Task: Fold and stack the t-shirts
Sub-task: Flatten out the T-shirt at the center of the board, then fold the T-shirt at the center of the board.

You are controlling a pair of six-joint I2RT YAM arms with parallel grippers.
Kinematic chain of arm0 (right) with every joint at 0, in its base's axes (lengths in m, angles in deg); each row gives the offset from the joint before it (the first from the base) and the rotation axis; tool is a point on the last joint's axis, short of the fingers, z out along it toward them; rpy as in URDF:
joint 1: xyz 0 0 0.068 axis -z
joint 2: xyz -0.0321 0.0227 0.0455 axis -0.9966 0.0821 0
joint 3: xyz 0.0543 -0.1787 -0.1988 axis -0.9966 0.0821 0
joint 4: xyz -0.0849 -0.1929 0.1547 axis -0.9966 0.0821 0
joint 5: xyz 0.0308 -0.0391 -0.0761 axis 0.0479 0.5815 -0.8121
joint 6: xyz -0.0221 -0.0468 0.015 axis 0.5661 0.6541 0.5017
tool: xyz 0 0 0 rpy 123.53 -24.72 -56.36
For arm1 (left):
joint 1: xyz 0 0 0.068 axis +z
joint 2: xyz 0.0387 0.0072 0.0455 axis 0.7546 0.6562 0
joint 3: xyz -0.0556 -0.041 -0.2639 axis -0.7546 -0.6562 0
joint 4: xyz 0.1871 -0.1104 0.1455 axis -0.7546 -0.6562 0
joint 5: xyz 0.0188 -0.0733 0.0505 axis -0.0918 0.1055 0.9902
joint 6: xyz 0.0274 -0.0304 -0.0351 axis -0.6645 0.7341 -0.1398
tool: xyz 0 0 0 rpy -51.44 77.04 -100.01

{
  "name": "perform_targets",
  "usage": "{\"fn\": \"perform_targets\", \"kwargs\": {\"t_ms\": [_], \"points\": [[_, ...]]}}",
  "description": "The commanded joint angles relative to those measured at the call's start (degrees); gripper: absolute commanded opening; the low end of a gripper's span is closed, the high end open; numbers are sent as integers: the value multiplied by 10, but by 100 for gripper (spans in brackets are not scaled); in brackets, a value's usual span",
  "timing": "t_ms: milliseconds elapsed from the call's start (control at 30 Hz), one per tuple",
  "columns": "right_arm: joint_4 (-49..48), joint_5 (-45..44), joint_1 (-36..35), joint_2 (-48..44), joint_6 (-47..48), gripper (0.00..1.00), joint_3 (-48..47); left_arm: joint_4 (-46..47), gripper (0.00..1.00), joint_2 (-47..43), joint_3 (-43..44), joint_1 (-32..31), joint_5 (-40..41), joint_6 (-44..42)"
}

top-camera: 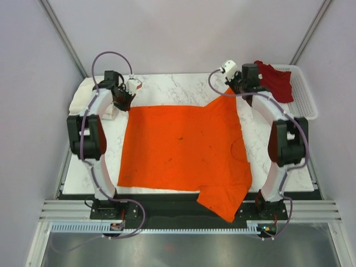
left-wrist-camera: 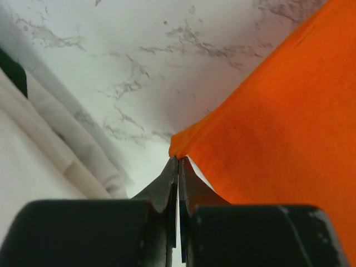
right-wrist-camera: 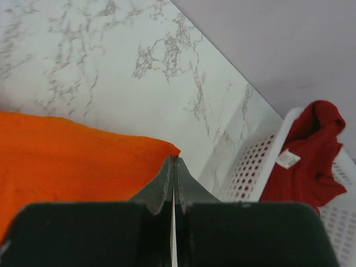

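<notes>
**FAR EDGE PINCHED AT BOTH CORNERS: LAYING THE SHIRT FLAT**

Left gripper (left-wrist-camera: 178,162): jaws fully closed, pinching the far-left corner of the orange t-shirt (top-camera: 178,147). Right gripper (right-wrist-camera: 173,161): jaws fully closed, pinching the far-right corner at the far sleeve tip. Both corners raised slightly off the table (top-camera: 167,83).

Garment position: spread flat across the middle of the table, between the two arms. Long axis left to right, neck opening toward the right side, hem toward the left. Far edge stretched between the two grippers, each arm at its own end. Body of the cloth lying toward the arm bases from both grippers.

Judged next move: far edge laid down on the table and released, leaving the shirt spread flat.

Surroundings:
- Near sleeve (top-camera: 222,203) hanging over the near table edge, well clear of both grippers; likely to need tucking.
- Cream-white t-shirt (top-camera: 82,99) folded at the far-left corner, just beside the left gripper.
- Dark red t-shirt (top-camera: 275,80) bunched in the basket (top-camera: 307,97), just beside the right gripper.
- No obstruction visible along the path down to the table.
</notes>
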Motion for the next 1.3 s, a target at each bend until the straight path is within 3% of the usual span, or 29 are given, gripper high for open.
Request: {"fn": "perform_targets", "kwargs": {"t_ms": [0,267,467,800,1267], "points": [[-36,-11,10,125,12,0,-134,35,2,72,93,0,-2,-9],[-6,-45,11,360,-19,0,-427,36,2,217,276,0,27,20],[-50,-58,8,408,-47,0,-504,69,2,249,329,3,67,35],[-46,-63,7,384,-49,0,-471,71,2,217,314,10,51,50],[-14,-48,2,250,-49,0,-355,58,2,93,242,9,-18,55]]}}
